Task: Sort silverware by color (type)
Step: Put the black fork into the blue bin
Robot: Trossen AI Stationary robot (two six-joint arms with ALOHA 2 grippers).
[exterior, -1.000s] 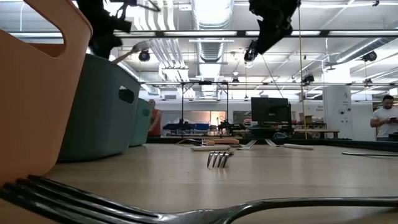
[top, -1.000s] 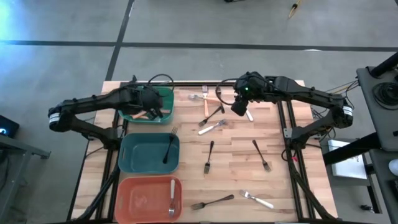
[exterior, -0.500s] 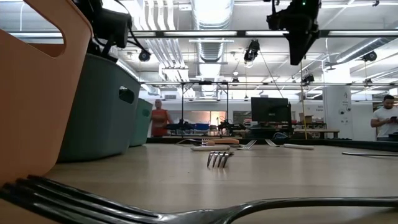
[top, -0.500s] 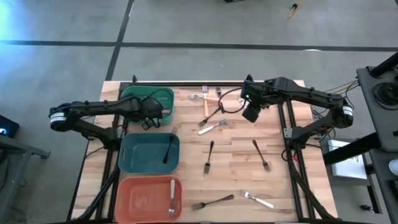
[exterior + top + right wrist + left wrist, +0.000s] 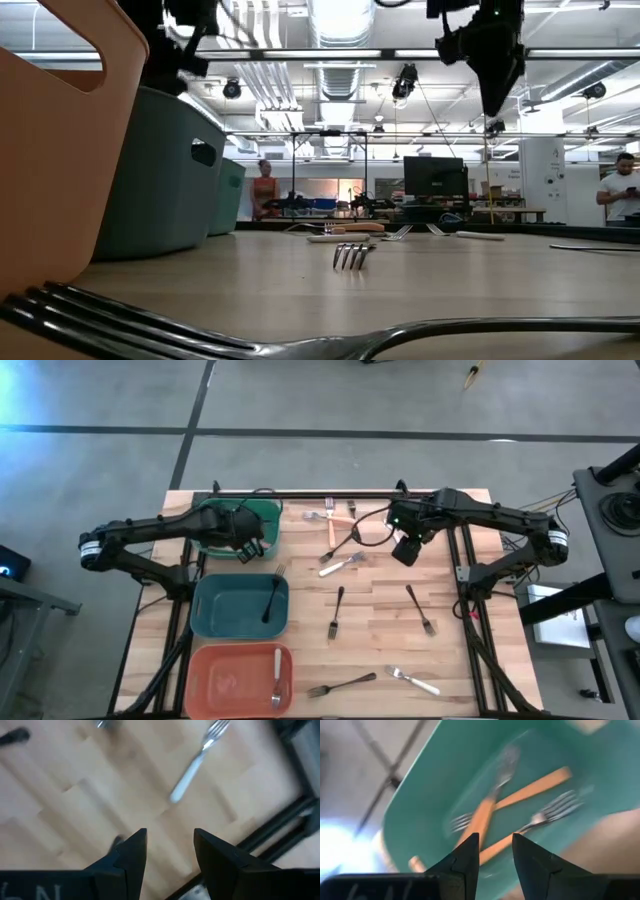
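Observation:
My left gripper (image 5: 248, 544) (image 5: 495, 847) hangs open over the near right corner of the green bin (image 5: 215, 512), nothing between its fingers. Several orange-handled forks (image 5: 481, 820) lie crossed on the bin's floor below it. My right gripper (image 5: 404, 550) (image 5: 170, 842) hangs open above the table's far right part, pointing steeply down. A white-handled fork (image 5: 191, 766) lies flat on the wood just beyond its fingers. In the low view it (image 5: 497, 100) is high above the table.
The teal bin (image 5: 205, 622) holds a black fork (image 5: 272, 598); the salmon bin (image 5: 205, 678) holds a white-handled fork (image 5: 277, 678). Loose on the table lie orange forks (image 5: 331, 518), black forks (image 5: 337, 610) (image 5: 420, 608) (image 5: 342, 685) and white-handled forks (image 5: 340, 565) (image 5: 415, 681).
My right gripper has gone toward the table's right and near edges and down, tipping to point more steeply down. My left gripper has shifted slightly toward the green bin's near edge; the pale fork handle that stuck out below it in the low view no longer shows there.

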